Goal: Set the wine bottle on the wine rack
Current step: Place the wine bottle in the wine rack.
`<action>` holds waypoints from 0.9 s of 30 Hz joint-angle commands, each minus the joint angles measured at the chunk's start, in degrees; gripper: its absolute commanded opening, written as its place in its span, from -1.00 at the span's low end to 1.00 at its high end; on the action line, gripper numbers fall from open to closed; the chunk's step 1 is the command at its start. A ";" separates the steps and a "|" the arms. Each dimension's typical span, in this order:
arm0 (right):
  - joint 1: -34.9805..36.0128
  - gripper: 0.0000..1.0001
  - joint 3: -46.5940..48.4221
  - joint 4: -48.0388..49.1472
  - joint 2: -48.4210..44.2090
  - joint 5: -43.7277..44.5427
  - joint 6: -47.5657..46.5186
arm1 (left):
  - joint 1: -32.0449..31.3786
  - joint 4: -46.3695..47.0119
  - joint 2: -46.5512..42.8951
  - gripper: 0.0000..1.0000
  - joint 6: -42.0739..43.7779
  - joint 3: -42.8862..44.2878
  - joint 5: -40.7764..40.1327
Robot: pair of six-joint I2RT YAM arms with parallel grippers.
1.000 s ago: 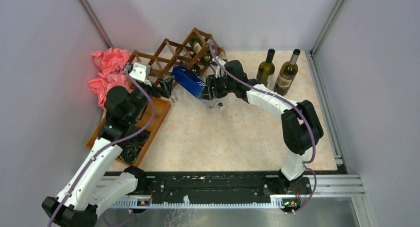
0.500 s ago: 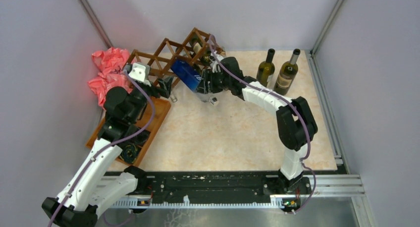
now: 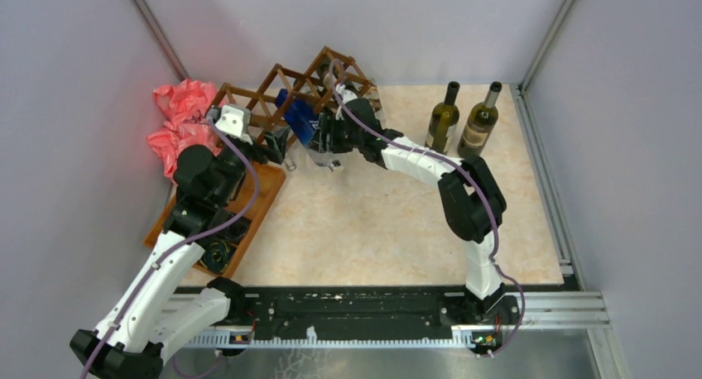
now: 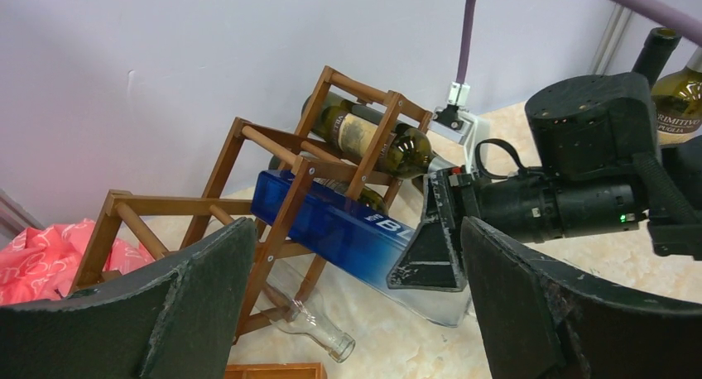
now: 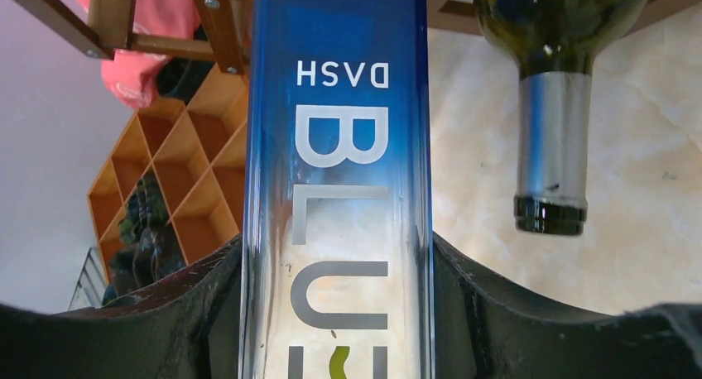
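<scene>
right pincer [image 5: 338, 313] around blue wine bottle [image 5: 335, 106] (lettering: "dash", "blu")

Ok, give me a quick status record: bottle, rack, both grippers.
blue bottle: tilted, far end partly inside a lower rack cell
wine rack: a green bottle lies in the top cell
right gripper: shut on the blue bottle
left gripper: open, empty, beside the rack
upright bottles: two, standing at far right

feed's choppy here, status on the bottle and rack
Right gripper shut on blue bottle. Left gripper open beside wine rack. Bottle's far end inside a lower cell. Green bottle close alongside, not blocking.
</scene>
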 commanded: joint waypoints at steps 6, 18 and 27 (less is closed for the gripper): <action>1.94 -1.00 9.88 19.54 2.83 6.25 0.70 | 0.66 2.30 -0.63 0.97 0.69 -0.79 -0.66; 1.91 -1.00 18.14 17.47 8.32 8.18 5.50 | 0.65 2.46 -0.72 0.97 0.96 -0.92 -0.73; 1.90 -0.66 22.46 17.59 11.61 6.03 1.97 | 0.73 2.56 -0.85 0.97 1.16 -1.08 -1.03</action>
